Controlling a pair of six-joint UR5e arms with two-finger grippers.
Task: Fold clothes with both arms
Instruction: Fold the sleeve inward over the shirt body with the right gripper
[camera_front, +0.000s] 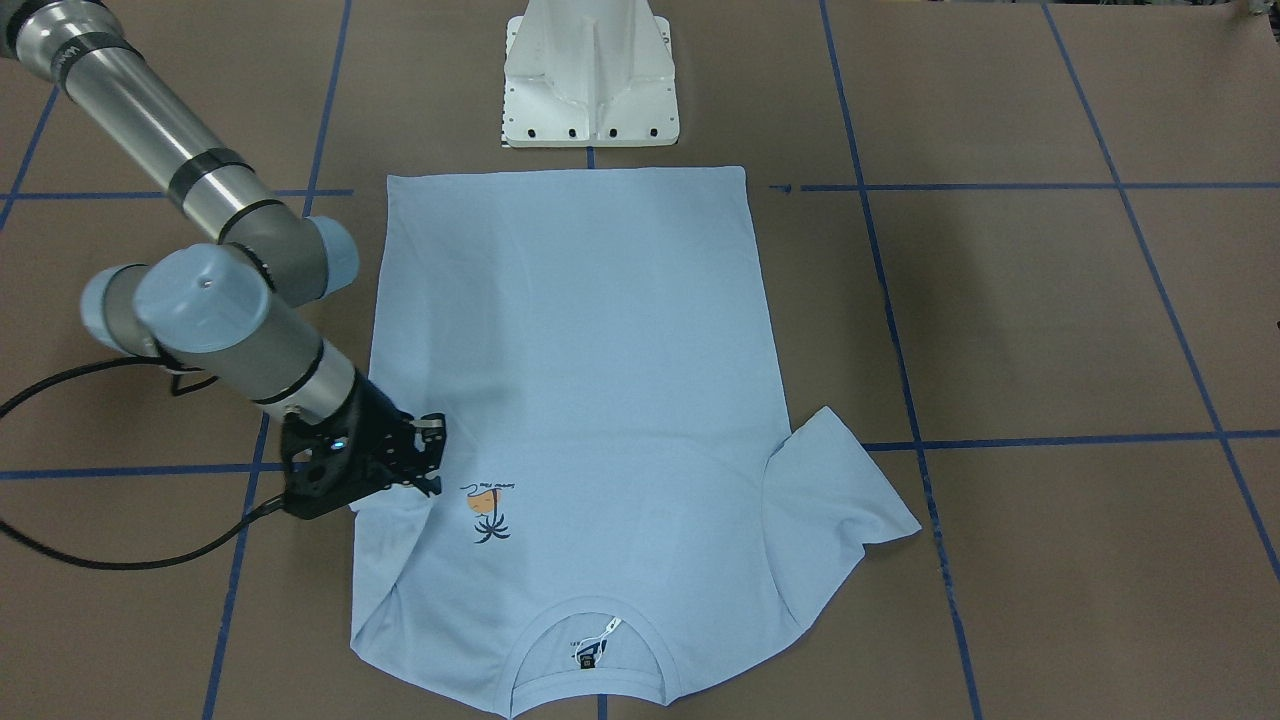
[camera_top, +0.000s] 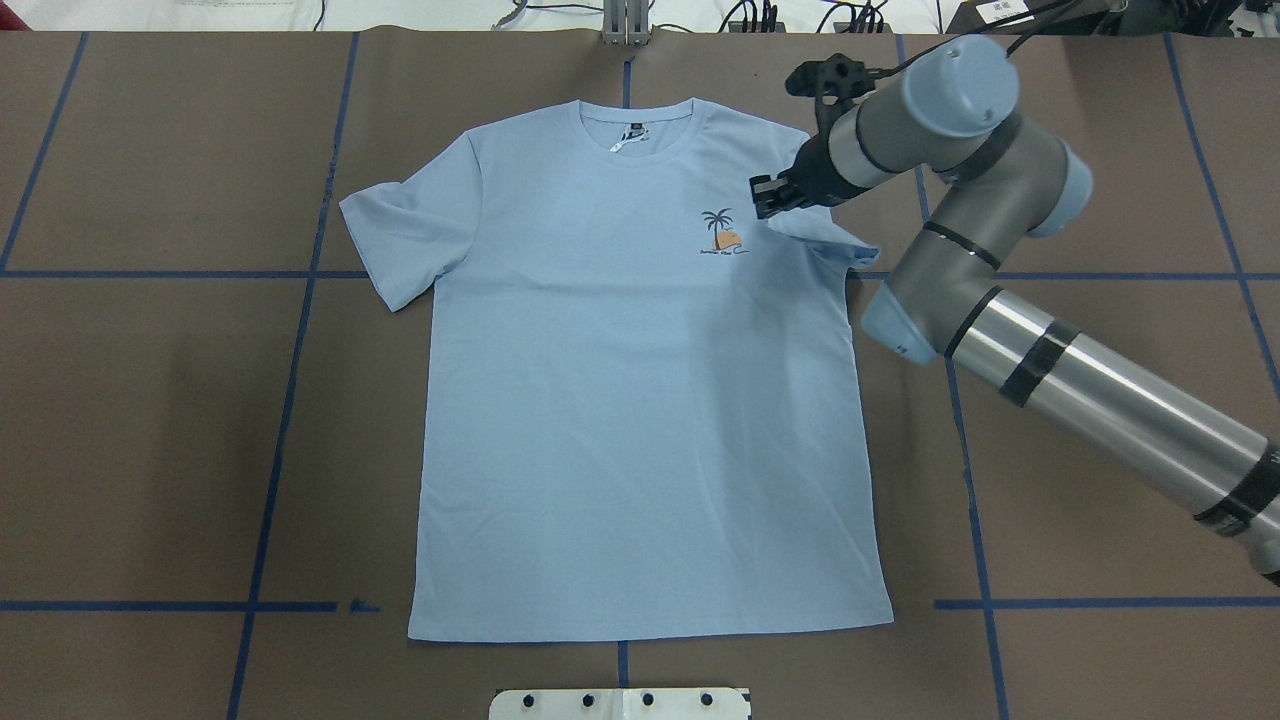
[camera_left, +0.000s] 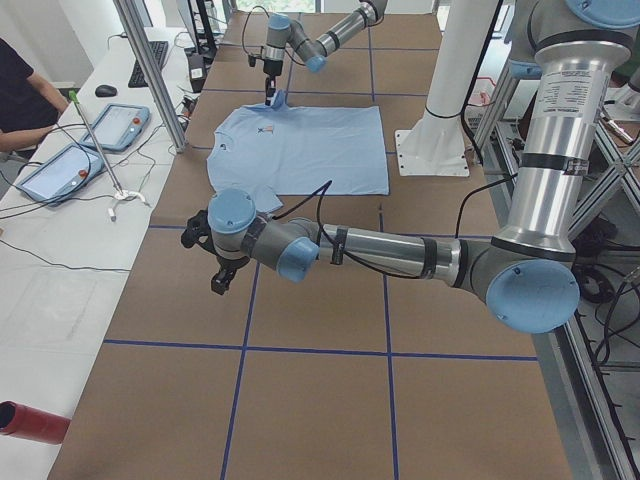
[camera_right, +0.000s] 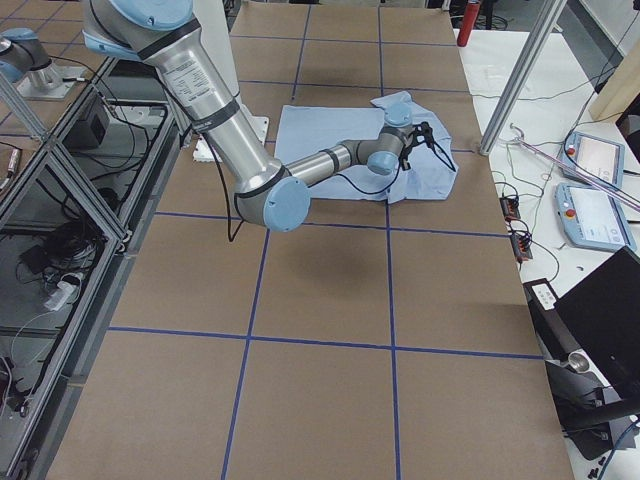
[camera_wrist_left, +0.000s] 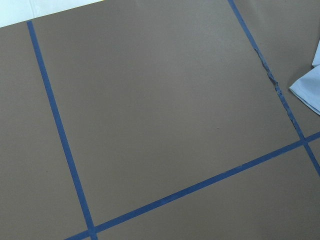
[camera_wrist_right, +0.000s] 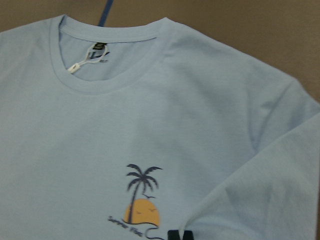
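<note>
The light blue T-shirt (camera_top: 620, 400) lies flat, front up, with its collar (camera_wrist_right: 110, 75) at the far side of the table. My right gripper (camera_top: 762, 197) hovers beside the palm-tree print (camera_top: 722, 232), shut on the hem of the right sleeve (camera_top: 825, 240). That sleeve is drawn inward over the chest. In the right wrist view its fabric (camera_wrist_right: 260, 190) rises to the fingertips. The other sleeve (camera_top: 400, 235) lies spread out. My left gripper (camera_left: 222, 280) hangs over bare table beside that sleeve; I cannot tell whether it is open or shut.
The white pedestal base (camera_front: 590, 75) stands at the shirt's hem side. Blue tape lines (camera_top: 290, 400) grid the brown table. A white side bench with two tablets (camera_left: 60, 170) and a seated person (camera_left: 20, 100) lies past the collar end.
</note>
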